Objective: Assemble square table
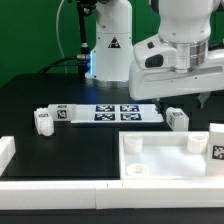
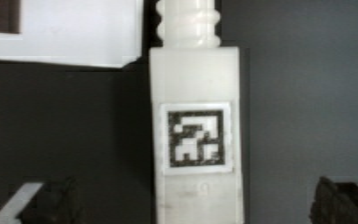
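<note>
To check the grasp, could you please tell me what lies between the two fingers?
A white table leg lies there, clear of both fingers, as the wrist view shows.

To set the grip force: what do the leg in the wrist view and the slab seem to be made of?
Leg: probably hard white plastic, matte; moulded ridged tip, uniform colour. Slab: seemingly the same white plastic, smooth; moulded rim and round sockets.

In the exterior view, the marker board (image 1: 110, 112) is being flanked by two legs (image 1: 42, 120) at its nine o'clock and a third leg (image 1: 177, 118) at its three o'clock. The square slab (image 1: 170, 160) is being shown at the board's five o'clock, with a fourth leg (image 1: 217, 146) at the slab's three o'clock edge.
</note>
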Controlling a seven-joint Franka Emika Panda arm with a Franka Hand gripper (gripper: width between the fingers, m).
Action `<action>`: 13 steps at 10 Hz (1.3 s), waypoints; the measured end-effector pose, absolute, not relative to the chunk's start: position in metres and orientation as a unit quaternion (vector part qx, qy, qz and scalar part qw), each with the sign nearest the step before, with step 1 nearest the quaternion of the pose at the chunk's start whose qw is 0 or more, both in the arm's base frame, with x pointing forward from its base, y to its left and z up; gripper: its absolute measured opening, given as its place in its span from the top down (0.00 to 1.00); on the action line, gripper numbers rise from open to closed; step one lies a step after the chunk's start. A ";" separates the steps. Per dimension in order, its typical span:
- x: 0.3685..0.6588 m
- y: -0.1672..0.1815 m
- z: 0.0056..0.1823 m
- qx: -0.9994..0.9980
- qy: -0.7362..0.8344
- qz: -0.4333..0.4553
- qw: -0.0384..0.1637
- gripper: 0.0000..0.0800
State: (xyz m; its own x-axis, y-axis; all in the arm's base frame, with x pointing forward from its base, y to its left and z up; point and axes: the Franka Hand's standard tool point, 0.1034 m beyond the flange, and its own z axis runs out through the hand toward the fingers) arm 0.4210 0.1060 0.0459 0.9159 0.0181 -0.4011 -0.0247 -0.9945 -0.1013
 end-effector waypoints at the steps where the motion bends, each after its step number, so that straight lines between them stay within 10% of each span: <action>1: 0.427 0.105 0.046 -0.969 0.018 0.241 0.054 0.19; 8: 0.431 0.100 0.029 -0.878 0.095 0.469 0.014 0.19; 13: 0.429 0.117 0.014 -0.891 -0.003 0.451 0.043 0.19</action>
